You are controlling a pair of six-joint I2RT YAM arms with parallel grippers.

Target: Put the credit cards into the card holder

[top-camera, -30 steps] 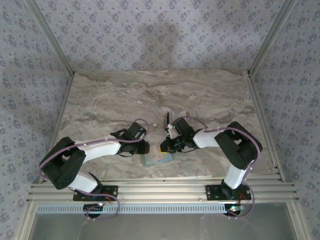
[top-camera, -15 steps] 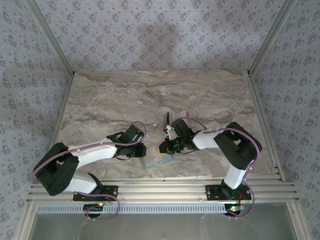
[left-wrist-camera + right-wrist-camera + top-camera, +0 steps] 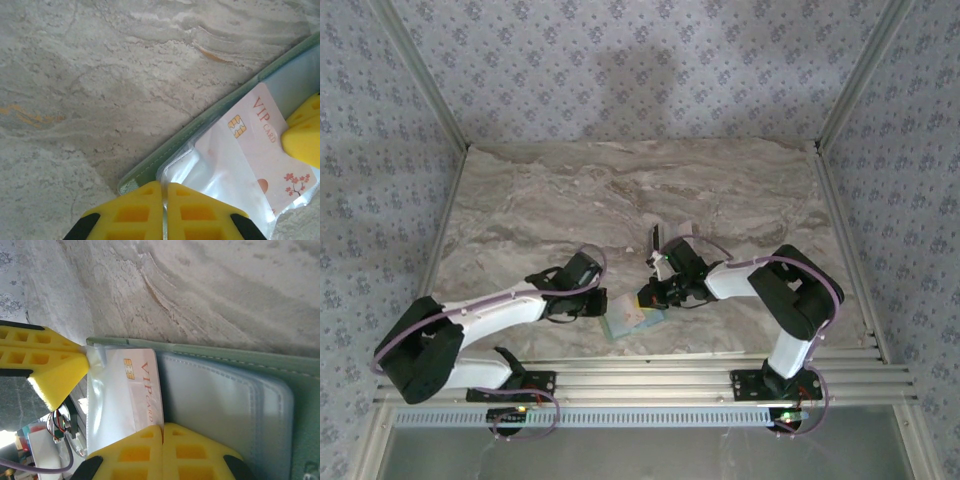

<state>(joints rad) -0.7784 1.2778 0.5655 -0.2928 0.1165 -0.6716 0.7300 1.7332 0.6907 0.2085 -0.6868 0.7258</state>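
Locate the card holder [image 3: 628, 322] open at lower centre of the overhead frame, flat on the counter [image 3: 570, 200]. Note left fingers [image 3: 161, 192] together, pinching its clear sleeve [image 3: 200, 170]. Note right fingers [image 3: 160, 432] together, clamped on the card [image 3: 142, 390], partly under that sleeve.

Beige marble-patterned tabletop [image 3: 620, 190] within blue-grey floral-papered walls [image 3: 640, 70] and aluminium frame rails [image 3: 650, 380]

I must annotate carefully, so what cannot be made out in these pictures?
- Top view: the holder's contents, too small to tell.
- Left wrist view: VIP card's corner, behind a yellow finger.
- Right wrist view: the end of the VIP card that the right pincer pinches, hidden between its fingers.
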